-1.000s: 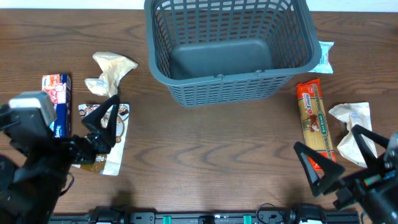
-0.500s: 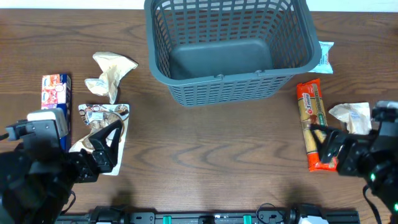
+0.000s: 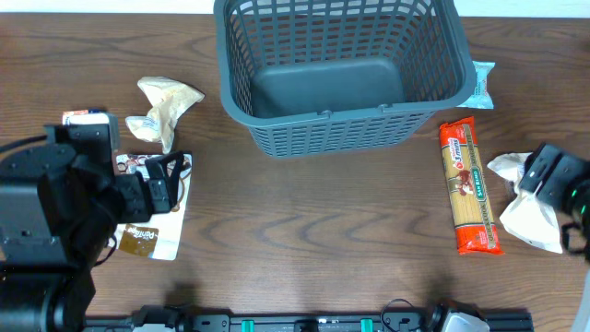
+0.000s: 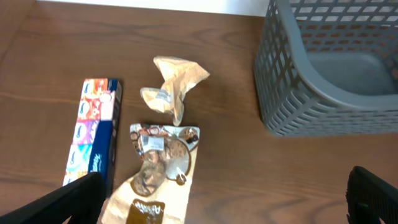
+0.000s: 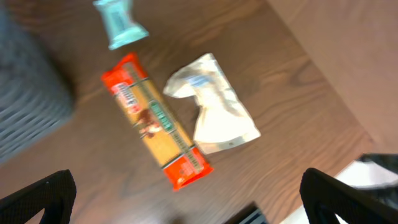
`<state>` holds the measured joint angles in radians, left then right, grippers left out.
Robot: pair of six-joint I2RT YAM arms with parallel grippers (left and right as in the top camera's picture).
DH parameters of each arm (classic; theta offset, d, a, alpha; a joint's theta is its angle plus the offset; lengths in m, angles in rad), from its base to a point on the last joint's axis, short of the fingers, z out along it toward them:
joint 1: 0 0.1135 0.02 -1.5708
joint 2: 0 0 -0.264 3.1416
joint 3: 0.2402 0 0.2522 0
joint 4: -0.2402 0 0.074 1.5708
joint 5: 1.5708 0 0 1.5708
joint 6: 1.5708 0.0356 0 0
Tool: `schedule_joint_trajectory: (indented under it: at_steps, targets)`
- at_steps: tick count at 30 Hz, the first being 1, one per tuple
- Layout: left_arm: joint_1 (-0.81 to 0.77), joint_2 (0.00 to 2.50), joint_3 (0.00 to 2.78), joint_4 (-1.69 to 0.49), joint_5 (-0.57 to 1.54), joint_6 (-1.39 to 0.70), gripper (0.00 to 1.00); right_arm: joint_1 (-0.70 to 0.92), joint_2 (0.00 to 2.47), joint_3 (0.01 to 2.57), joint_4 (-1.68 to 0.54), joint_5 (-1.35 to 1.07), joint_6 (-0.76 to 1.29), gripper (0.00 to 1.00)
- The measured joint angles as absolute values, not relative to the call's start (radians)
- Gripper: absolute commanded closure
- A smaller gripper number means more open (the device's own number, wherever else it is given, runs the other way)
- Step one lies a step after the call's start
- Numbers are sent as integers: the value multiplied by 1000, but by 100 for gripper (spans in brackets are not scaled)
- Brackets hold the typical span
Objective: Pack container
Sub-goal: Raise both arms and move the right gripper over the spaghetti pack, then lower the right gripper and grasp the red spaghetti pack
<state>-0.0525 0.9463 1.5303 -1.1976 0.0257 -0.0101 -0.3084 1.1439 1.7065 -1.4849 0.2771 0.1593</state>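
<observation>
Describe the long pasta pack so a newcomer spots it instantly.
Find the grey basket at the table's far edge. By its front right corner lies the pasta pack. It is the only long, straight, orange-red packet; its neighbours are a crumpled white bag and a small teal sachet.
</observation>
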Motion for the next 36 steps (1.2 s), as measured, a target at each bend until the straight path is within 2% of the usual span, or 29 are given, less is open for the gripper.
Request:
schedule_joint_trajectory:
  at_steps: [9, 20, 30, 36]
  targets:
    - [-52, 978, 1530, -1162, 22, 31, 1, -355, 1365, 1706, -1362, 127, -132, 1]
    - [-52, 1060, 1530, -1162, 22, 35, 1, -356, 1573, 1706, -1158, 117, -407, 1]
    - [-52, 1134, 1530, -1142, 22, 35, 1, -364, 1763, 1699, -1151, 42, -385, 1]
    - [-52, 1157, 1530, -1142, 22, 35, 1, -364, 1777, 1653, -1143, -50, -280, 1]
